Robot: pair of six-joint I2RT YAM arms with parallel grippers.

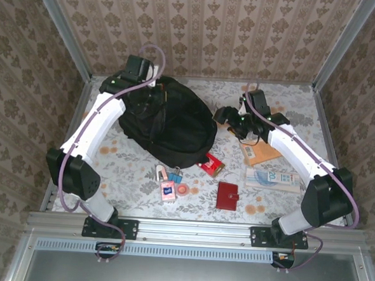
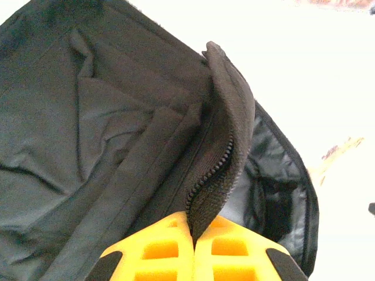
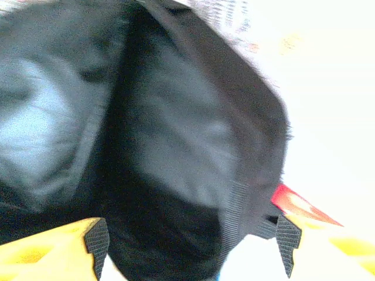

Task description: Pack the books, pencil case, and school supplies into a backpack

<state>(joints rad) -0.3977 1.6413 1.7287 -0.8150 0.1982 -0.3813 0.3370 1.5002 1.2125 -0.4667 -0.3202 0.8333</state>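
The black backpack [image 1: 169,123] lies at the table's middle left. My left gripper [image 2: 193,234] is shut on the backpack's zipped rim [image 2: 225,146] at the bag's far end [image 1: 143,90], holding that flap up. My right gripper [image 3: 192,246] stands open at the backpack's right side [image 1: 230,116], with black fabric [image 3: 176,146] in front of its fingers and nothing gripped. An orange-tan book [image 1: 261,152] lies under the right arm, and a blue-white book [image 1: 273,179] lies nearer. A dark red pencil case [image 1: 227,196] sits at the front. Blue binder clips [image 1: 174,175], a pink tape roll [image 1: 182,190] and a pink card [image 1: 167,190] lie below the bag.
A small red book [image 1: 211,164] rests against the backpack's lower right edge; its red corner [image 3: 293,202] shows by my right finger. Metal frame rails [image 1: 188,228] border the floral table, with patterned walls behind and at both sides.
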